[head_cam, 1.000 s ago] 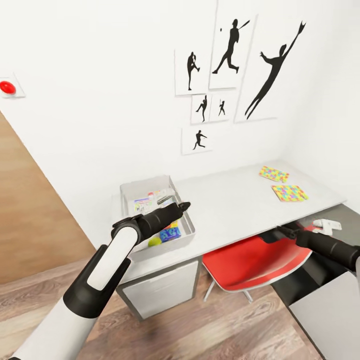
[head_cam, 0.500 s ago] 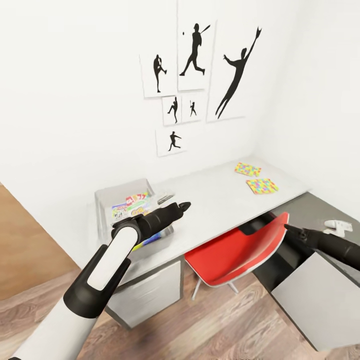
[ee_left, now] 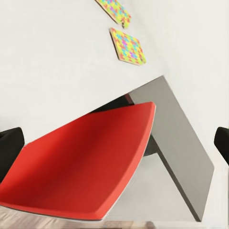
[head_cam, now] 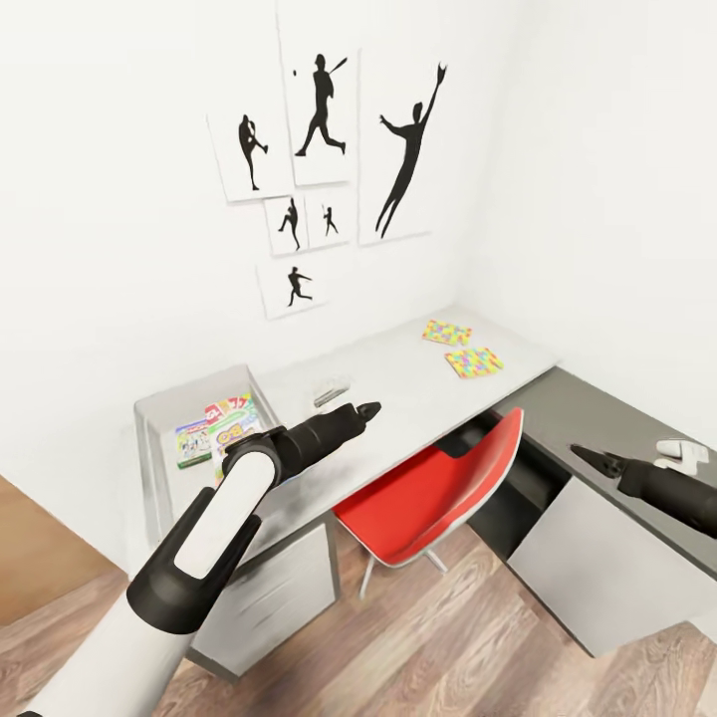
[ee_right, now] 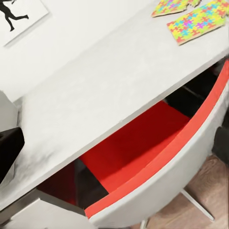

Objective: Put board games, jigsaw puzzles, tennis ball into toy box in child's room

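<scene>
1. At the far left of the table stands the toy box. In it I see board games: the Skip-Bo box and a green one beside it.
2. My left gripper hangs over the table's near edge, empty. Its fingers stand wide apart.
3. The red chair is tucked under the table, between my 2 arms.
4. The 2 jigsaw puzzles lie flat at the table's far right, just beside each other, well apart from the box.
5. My right gripper is empty over the dark cabinet, its tips narrow.
6. I judge the puzzles are the step in hand. Next I must close in on them and get a thin edge between my fingers.
</scene>
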Robot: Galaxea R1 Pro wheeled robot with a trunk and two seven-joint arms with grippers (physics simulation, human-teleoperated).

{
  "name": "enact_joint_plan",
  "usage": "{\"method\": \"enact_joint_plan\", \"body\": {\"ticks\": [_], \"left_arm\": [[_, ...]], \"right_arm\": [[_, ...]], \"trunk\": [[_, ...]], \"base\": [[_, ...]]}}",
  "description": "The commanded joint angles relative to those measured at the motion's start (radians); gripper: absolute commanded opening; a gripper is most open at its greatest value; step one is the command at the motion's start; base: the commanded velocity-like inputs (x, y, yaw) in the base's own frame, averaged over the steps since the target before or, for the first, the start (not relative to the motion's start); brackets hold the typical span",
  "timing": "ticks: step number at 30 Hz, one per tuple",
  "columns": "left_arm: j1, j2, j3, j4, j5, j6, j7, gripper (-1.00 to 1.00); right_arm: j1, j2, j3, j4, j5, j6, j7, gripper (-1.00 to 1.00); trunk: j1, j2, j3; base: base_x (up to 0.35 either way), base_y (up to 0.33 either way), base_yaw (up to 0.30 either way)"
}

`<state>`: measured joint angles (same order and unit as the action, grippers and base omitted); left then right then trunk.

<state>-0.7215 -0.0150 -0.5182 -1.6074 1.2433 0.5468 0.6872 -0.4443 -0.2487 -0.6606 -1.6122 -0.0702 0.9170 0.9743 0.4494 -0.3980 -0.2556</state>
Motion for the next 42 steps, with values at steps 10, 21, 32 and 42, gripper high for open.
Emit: {"method": "enact_joint_plan", "body": {"ticks": [10,21,32,42], "left_arm": [[-0.001,0.000,0.000,-0.001,0.008,0.001,0.009,1.00],[-0.001,0.000,-0.001,-0.001,0.008,0.002,0.009,1.00],[-0.001,0.001,-0.002,0.000,0.008,0.002,0.009,1.00],[-0.001,0.001,-0.002,0.000,0.003,0.002,0.012,1.00]], "right_arm": [[-0.001,0.005,-0.003,0.000,-0.005,0.006,0.006,1.00],[-0.001,0.006,-0.004,0.000,-0.004,0.005,0.004,1.00],[-0.001,0.006,0.002,0.000,0.003,0.009,-0.036,1.00],[-0.002,0.006,0.016,0.000,0.003,0.011,-0.108,1.00]], "trunk": [[0.001,-0.002,0.009],[0.001,-0.002,0.025],[0.001,-0.002,0.041],[0.001,-0.002,0.049]], "base": [[0.000,0.000,-0.224],[0.000,0.000,-0.149],[0.000,0.000,-0.114],[0.021,-0.002,-0.057]]}}
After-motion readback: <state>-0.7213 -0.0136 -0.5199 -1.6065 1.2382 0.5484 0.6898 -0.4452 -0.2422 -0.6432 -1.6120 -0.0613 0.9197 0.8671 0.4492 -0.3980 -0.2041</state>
